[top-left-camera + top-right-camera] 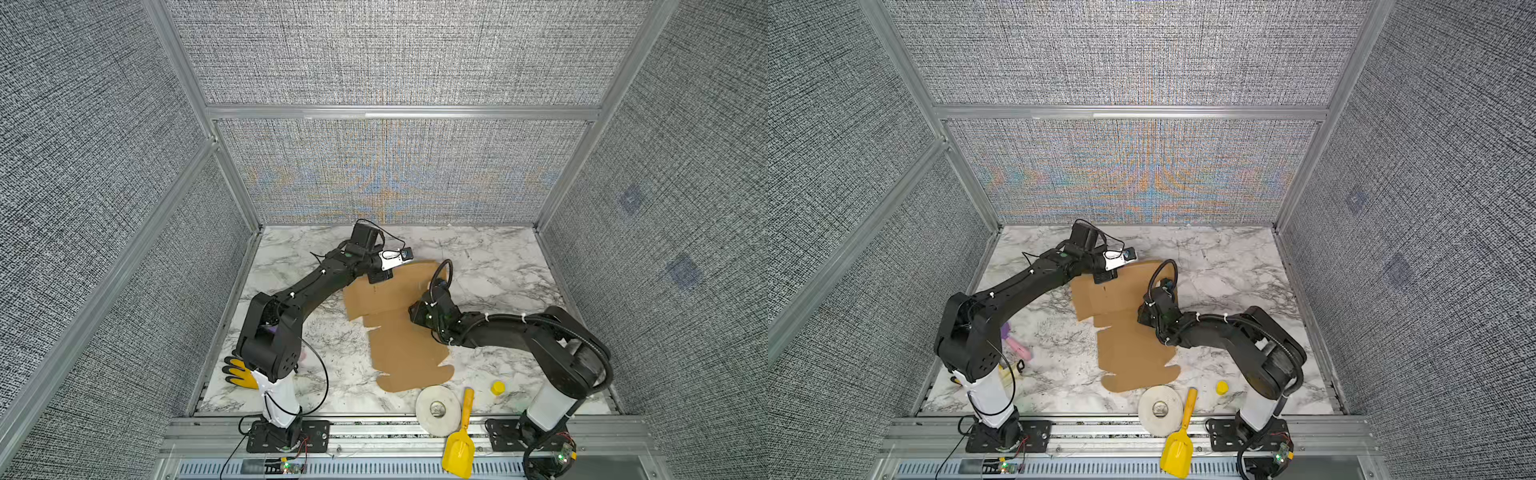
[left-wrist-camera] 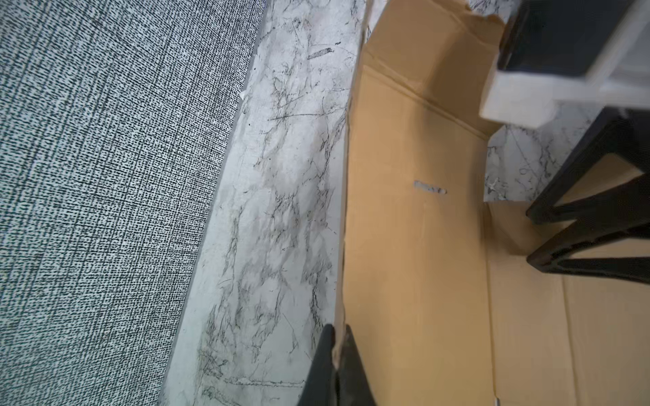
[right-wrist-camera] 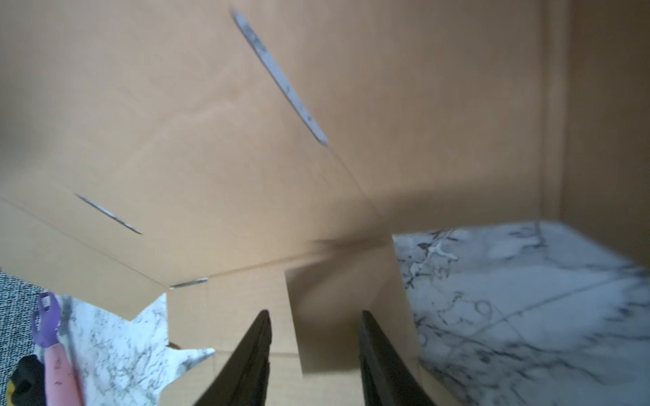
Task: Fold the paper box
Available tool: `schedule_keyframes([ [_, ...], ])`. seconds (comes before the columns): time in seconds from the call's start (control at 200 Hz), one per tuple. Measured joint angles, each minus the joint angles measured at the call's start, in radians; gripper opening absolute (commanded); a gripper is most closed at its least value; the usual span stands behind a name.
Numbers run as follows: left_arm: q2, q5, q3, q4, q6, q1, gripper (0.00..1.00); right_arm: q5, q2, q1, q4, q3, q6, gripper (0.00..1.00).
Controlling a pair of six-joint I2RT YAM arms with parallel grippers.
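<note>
The paper box (image 1: 407, 349), a flat brown corrugated-cardboard sheet, is lying unfolded on the white marble tabletop (image 1: 498, 266). The left gripper (image 2: 337, 328) is pinching the box's far edge, fingers closed on the cardboard. The right gripper (image 3: 314, 313) is hovering over the box's right side, fingers apart above a small flap, and its arm is hiding that edge in both top views. Just nearer than the box, a white tape roll (image 1: 426, 405), a yellow plastic scoop (image 1: 459, 449) and a small yellow-capped bottle (image 1: 497, 387) are sitting.

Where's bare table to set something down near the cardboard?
Far right corner, between the cardboard and the right wall. Also between the cardboard and the left arm. Crowded along the front: tape roll, yellow scoop, yellow cap, glove.
</note>
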Motion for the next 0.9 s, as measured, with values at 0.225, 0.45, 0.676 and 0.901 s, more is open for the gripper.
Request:
schedule_keyframes([
  [0.225,-0.011,0.013,-0.013,-0.002,0.014,0.000,0.01,0.035,-0.146,-0.046,-0.103,0.007,-0.079,0.43],
  [0.45,-0.015,0.011,-0.021,-0.010,0.061,-0.001,0.01,0.034,-0.222,-0.107,-0.207,0.064,-0.155,0.43],
  [0.676,-0.018,0.003,-0.021,-0.010,0.099,-0.007,0.01,-0.002,-0.260,-0.226,-0.298,0.233,-0.212,0.13],
  [0.901,-0.019,0.003,-0.021,0.005,0.110,-0.015,0.01,-0.095,-0.156,-0.303,-0.348,0.401,-0.252,0.05],
])
